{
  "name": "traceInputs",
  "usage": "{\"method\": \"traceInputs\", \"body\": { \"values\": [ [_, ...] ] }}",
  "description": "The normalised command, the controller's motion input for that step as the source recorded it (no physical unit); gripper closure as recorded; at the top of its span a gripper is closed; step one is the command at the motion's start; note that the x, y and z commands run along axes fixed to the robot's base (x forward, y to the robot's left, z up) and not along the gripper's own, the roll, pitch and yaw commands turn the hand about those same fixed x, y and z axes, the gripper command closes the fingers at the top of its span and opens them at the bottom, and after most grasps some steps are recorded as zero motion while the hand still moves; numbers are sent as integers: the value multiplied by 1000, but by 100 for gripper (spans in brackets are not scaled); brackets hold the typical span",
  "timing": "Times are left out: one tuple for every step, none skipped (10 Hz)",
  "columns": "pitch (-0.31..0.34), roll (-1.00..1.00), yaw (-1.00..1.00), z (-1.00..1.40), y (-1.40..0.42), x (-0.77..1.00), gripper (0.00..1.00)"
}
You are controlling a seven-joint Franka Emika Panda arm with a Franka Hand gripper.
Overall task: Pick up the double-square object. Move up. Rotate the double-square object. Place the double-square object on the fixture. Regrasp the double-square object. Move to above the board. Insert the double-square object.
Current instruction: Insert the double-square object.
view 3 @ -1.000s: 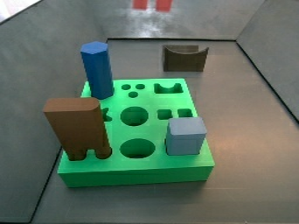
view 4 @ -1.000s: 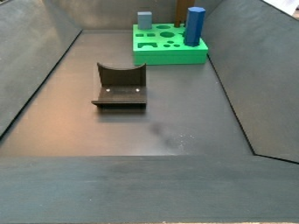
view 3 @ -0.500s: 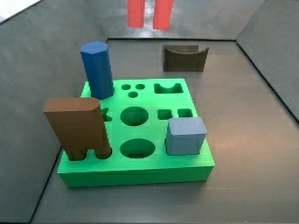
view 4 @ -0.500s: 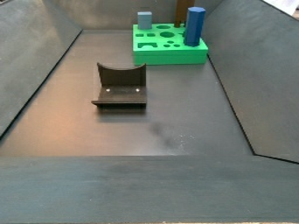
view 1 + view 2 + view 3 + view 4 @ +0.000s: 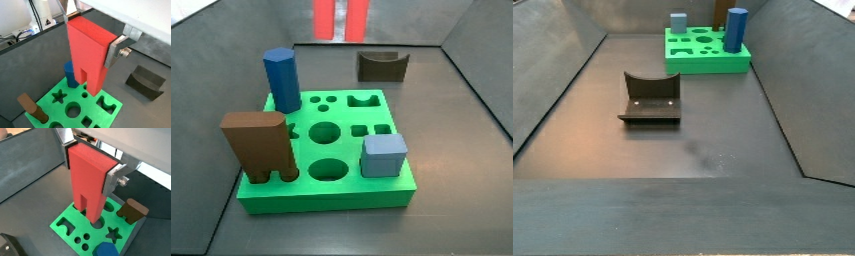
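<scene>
Since a moment ago, the double-square object (image 5: 341, 19) has come lower into a side view: first only a small red tip showed at the upper edge, now you see a longer part of it. It hangs upright above the board (image 5: 109, 113), long axis vertical, with its grooved lower end pointing down at the cut-outs. The pincer (image 5: 92, 162) is clamped on its upper part; in both wrist views a silver finger (image 5: 117, 50) presses flat against the side of the red block.

On the board stand the blue prism (image 5: 282, 80), the brown arch-topped block (image 5: 261, 147) and the light-blue cube (image 5: 384, 155). The fixture (image 5: 649, 98) stands empty on the table (image 5: 687, 150), well apart from the board.

I judge that you are at the step of moving above the board, close to the insertion. Next you must align the two-lobed end with its matching hole, then lower it straight down.
</scene>
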Motion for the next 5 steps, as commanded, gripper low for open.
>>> {"method": "traceInputs", "body": {
  "values": [
    [-123, -11, 274, -437, -91, 443, 100],
    [-93, -163, 529, -486, 0, 563, 100],
    [-41, -104, 346, -694, -143, 689, 100],
    [-47, -91, 277, -737, -234, 726, 100],
    [-114, 0, 220, -794, -423, 617, 100]
  ]
}}
